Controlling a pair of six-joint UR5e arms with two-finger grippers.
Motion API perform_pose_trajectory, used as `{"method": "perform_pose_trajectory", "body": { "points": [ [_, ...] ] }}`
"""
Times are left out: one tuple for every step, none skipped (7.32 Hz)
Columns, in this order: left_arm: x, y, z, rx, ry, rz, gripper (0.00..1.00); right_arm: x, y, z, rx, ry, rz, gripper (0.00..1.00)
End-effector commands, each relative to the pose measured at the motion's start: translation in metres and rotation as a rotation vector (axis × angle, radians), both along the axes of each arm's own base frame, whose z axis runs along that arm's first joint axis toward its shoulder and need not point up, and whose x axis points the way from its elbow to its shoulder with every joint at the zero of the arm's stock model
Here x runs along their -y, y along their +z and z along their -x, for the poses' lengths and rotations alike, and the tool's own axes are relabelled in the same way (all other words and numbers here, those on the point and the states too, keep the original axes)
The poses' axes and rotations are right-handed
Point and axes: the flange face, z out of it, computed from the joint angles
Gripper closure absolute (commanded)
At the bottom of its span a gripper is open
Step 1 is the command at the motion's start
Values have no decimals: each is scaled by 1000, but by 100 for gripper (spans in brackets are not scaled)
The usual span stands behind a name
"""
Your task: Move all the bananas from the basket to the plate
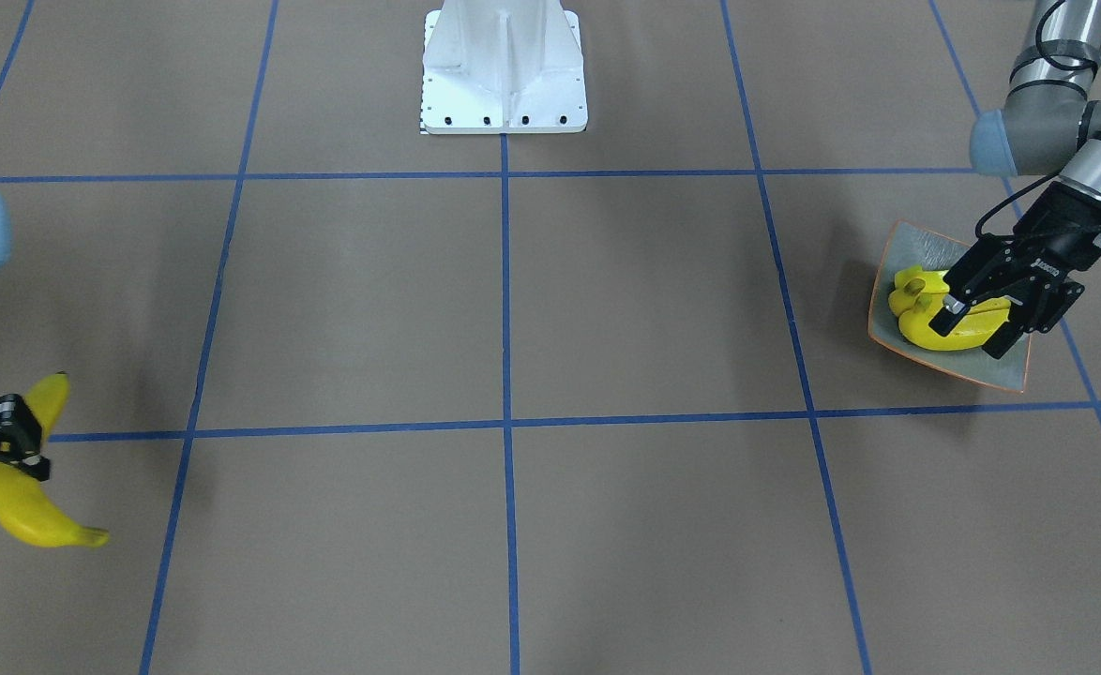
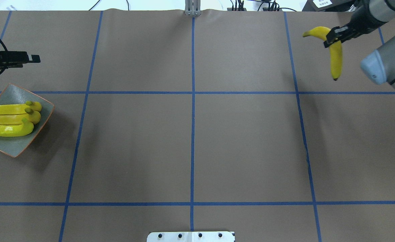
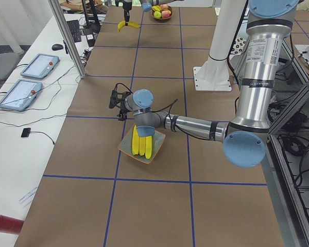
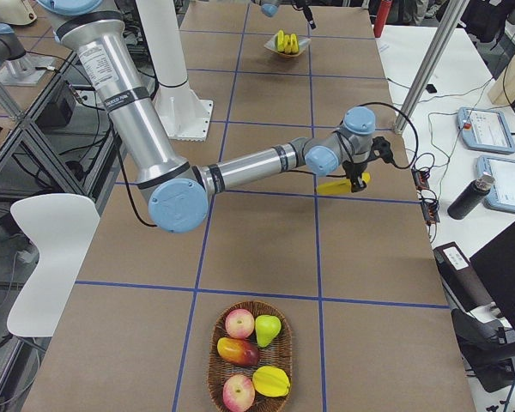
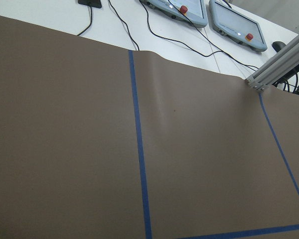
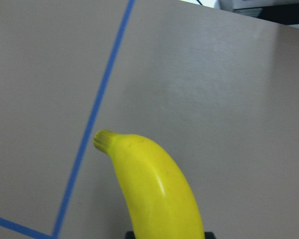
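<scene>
Right now the right gripper [image 2: 333,36] is clamped on one banana [image 2: 336,57] near its bend and holds it clear of the worktop [image 2: 190,144], out toward the far right corner. The fruit hangs past the fingers on both sides, and its shadow falls on the brown paper below.

At the opposite end, close to the left edge, sits the plate [image 2: 14,149]. Three bananas [image 2: 10,119] lie on it side by side, touching one another, and they fill most of the dish.

The left gripper [image 1: 972,333] hovers by the plate on its far side, fingers apart with nothing between them.

A basket [image 4: 283,354] stands near the right end of the worktop, well apart from the plate, with apples, a pear and other fruit in it.
</scene>
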Motion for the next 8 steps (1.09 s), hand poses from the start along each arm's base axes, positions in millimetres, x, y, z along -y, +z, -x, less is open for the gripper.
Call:
{"method": "perform_pose_trajectory", "body": {
  "points": [
    [12, -24, -15, -50, 3, 10, 1, -44, -73, 129, 156, 131, 34, 100],
    [16, -39, -26, -86, 11, 25, 1, -62, -105, 171, 226, 178, 38, 100],
    [20, -59, -37, -137, 15, 48, 1, -73, -150, 202, 284, 215, 53, 100],
    [26, -90, -52, -214, 23, 84, 1, -84, -210, 240, 357, 309, 67, 100],
    [32, -122, -66, -291, 34, 127, 1, -101, -251, 270, 403, 348, 52, 100],
    [33, -149, -82, -354, 55, 165, 1, -119, -277, 291, 434, 351, 45, 100],
    [29, -171, -100, -408, 85, 206, 1, -135, -302, 309, 465, 391, 34, 100],
    [29, -189, -106, -450, 95, 230, 1, -148, -322, 319, 487, 401, 11, 100]
  ]
}}
